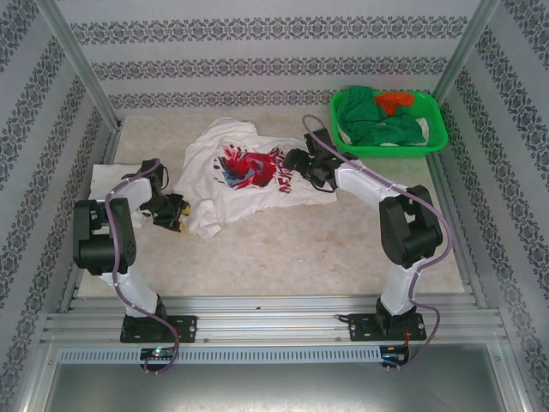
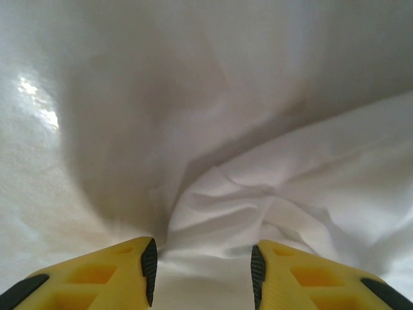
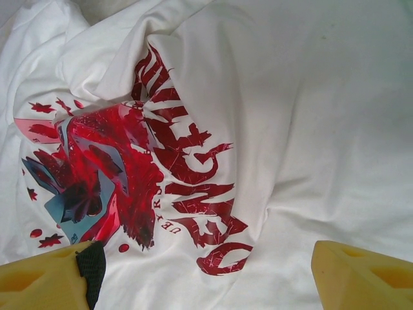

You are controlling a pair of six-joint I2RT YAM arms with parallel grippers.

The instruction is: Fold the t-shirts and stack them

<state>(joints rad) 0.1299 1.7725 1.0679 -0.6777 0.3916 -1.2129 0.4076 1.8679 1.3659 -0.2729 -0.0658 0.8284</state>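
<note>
A crumpled white t-shirt [image 1: 249,176] with a red-and-black splash graphic [image 3: 110,174] and red lettering lies mid-table. My left gripper [image 1: 180,213] is at its lower left edge. In the left wrist view its yellow fingers [image 2: 203,271] stand partly apart astride a bunched fold of white cloth [image 2: 258,194], which fills the gap between the pads. My right gripper [image 1: 300,163] hovers over the shirt's right side. Its jaws [image 3: 206,271] are wide open above the lettering, with nothing between them. Another piece of white cloth [image 1: 107,178] lies flat at the far left, partly behind the left arm.
A green plastic basket [image 1: 390,148] with green and orange garments stands at the back right corner. Metal frame posts and patterned walls close in the table. Bare tabletop [image 1: 292,249] stretches between the shirt and the arm bases.
</note>
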